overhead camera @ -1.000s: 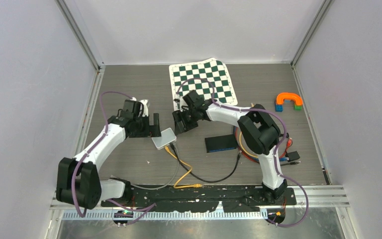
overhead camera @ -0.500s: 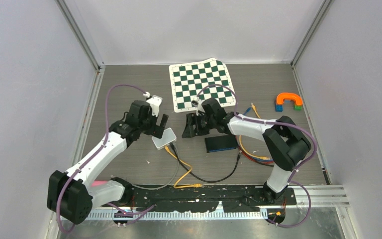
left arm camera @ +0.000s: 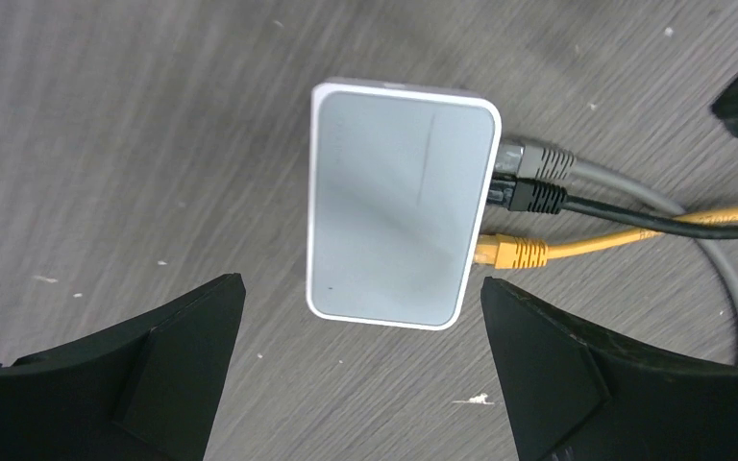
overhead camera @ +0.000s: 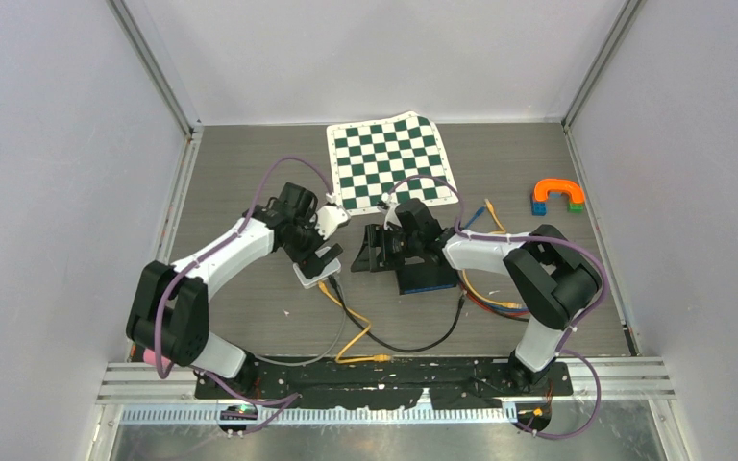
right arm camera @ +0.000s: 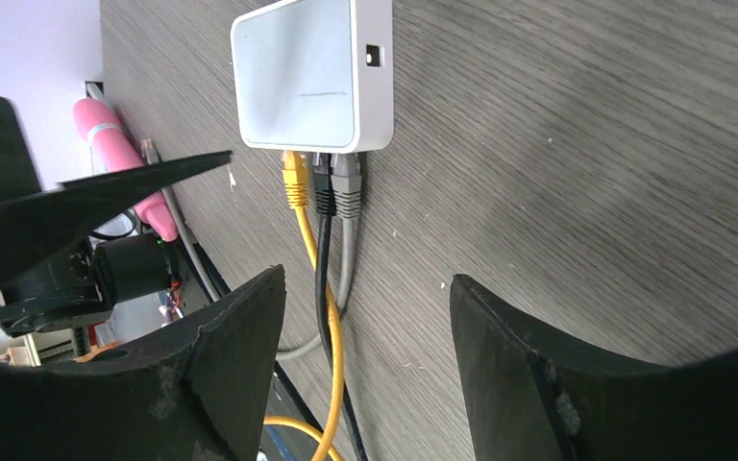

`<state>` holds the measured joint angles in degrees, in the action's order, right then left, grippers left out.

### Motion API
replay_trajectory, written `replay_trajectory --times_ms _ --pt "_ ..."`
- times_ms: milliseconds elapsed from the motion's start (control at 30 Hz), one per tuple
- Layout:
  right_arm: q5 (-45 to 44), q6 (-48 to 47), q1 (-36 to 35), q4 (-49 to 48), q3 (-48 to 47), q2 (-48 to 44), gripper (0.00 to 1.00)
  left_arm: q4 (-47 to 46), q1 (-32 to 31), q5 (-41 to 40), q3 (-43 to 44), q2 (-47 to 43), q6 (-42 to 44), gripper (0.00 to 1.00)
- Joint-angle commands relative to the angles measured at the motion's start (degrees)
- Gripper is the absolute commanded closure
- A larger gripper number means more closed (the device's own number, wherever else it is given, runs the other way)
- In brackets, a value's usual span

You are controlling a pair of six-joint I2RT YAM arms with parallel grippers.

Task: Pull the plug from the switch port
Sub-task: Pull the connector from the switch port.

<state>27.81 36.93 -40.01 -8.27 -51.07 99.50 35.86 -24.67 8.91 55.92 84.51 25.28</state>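
Note:
The white switch [overhead camera: 311,275] lies flat on the wooden table. In the left wrist view the switch [left arm camera: 399,206] has three plugs in its right side: grey [left arm camera: 535,158], black [left arm camera: 533,197] and yellow [left arm camera: 511,253]. My left gripper [left arm camera: 360,283] is open above the switch's near end and holds nothing. In the right wrist view the switch [right arm camera: 307,82] lies ahead, with the yellow [right arm camera: 295,182], black [right arm camera: 323,194] and grey [right arm camera: 348,192] plugs facing my right gripper [right arm camera: 367,276]. That gripper is open, empty, and over the cables short of the plugs.
A green checkered mat [overhead camera: 391,161] lies at the back. An orange arch on coloured blocks [overhead camera: 557,195] stands at the right. A black box with a blue base [overhead camera: 421,277] sits under the right arm. Loose cables [overhead camera: 485,300] lie at the right. The plugged cables [overhead camera: 384,344] loop toward the front edge.

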Motion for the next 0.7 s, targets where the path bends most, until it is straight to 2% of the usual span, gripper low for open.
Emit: replay_trajectory --times_ms 0,300,400,667 --pt "2.11 1.56 -0.16 -3.41 -0.81 0.45 0.30 5.31 -0.03 0.71 2.59 5.30 3.15 0.04" --pt "4.29 3.17 -0.24 -4.60 -1.26 1.85 0.31 6.64 0.22 -0.22 2.67 8.03 1.66 0.03" --pt "4.20 3.16 -0.13 -4.56 -1.53 2.40 0.31 6.96 0.21 -0.45 3.10 9.30 1.09 0.09" --pt "6.29 8.22 -0.37 -8.92 -3.70 6.64 0.35 9.81 0.23 0.38 4.25 10.53 0.83 0.17"
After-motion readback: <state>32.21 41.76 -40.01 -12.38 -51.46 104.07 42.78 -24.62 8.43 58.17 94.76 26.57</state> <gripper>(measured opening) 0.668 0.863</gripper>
